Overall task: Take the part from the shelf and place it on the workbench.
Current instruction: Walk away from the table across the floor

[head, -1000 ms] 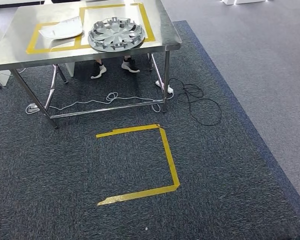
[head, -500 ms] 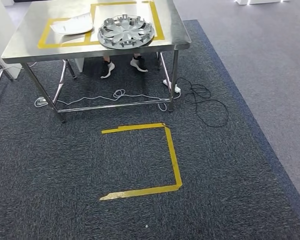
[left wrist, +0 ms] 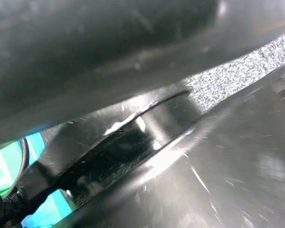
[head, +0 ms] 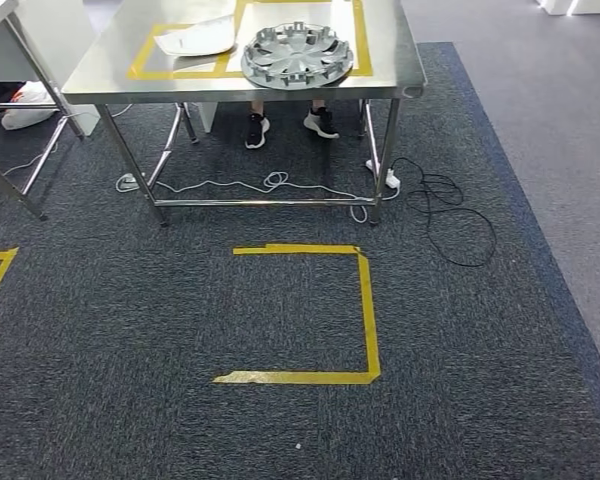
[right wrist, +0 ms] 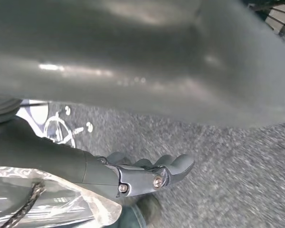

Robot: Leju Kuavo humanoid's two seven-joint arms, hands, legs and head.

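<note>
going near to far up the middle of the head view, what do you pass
yellow tape outline on the carpet → white cable under the table → a person's shoes → wheel cover on the steel table

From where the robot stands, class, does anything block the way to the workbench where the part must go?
Nothing upright does: only flat yellow tape marks the carpet in front of the workbench. A black cable loops on the floor near one leg, and a wheel cover lies on top.

The right hand (right wrist: 141, 173) is dark grey, with smooth curved fingers (right wrist: 176, 164) and two silver screws on its side; crinkled clear plastic wraps the wrist behind it.
</note>
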